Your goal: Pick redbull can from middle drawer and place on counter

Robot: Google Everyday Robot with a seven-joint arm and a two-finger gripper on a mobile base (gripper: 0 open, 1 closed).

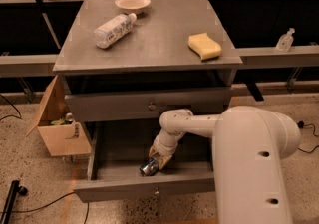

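Redbull can point(148, 168) lies tilted on the floor of the middle drawer point(119, 144), close behind the front panel. The drawer is open. Gripper point(159, 161) is down inside the drawer, right at the can's upper end; can't tell whether it's clamped on it or loose. Counter point(159, 39) carries a plastic bottle point(113, 30) on its side, a bowl point(132, 3) at the back and a yellow sponge point(205, 46) on the right.

A speckled terrazzo floor point(30, 168) holds an open cardboard box point(62, 138); grey ledge point(279, 56) behind.
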